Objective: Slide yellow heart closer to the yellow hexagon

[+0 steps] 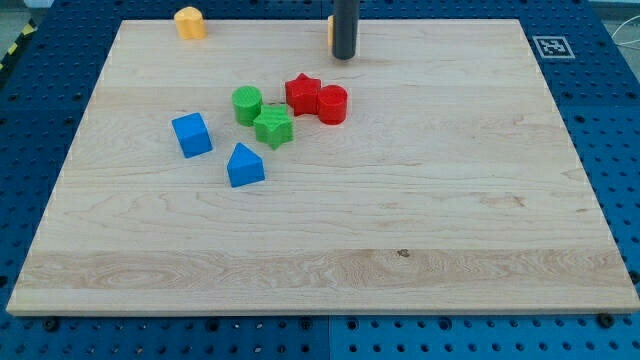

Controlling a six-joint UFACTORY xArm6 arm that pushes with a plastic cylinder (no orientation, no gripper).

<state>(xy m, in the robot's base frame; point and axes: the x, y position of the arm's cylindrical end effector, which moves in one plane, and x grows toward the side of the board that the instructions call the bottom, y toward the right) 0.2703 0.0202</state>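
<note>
A single straight rod is shown, cylindrical and of even width, coloured dark grey to near black with a smooth matt surface. A faint lighter sheen is seen along its length. My tip (pixel 344 57) is formed by the blunt, slightly rounded lower end. No cables, screws or markings can be made out; the upper part is cut off by the view's top.

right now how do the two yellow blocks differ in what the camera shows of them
The yellow block at the top left stands fully in view, apart from the rod; the other yellow block shows only as a sliver behind the rod, just left of my tip. The first looks rounded and heart-shaped; the second's shape cannot be made out. Both lie near the board's top edge.
</note>
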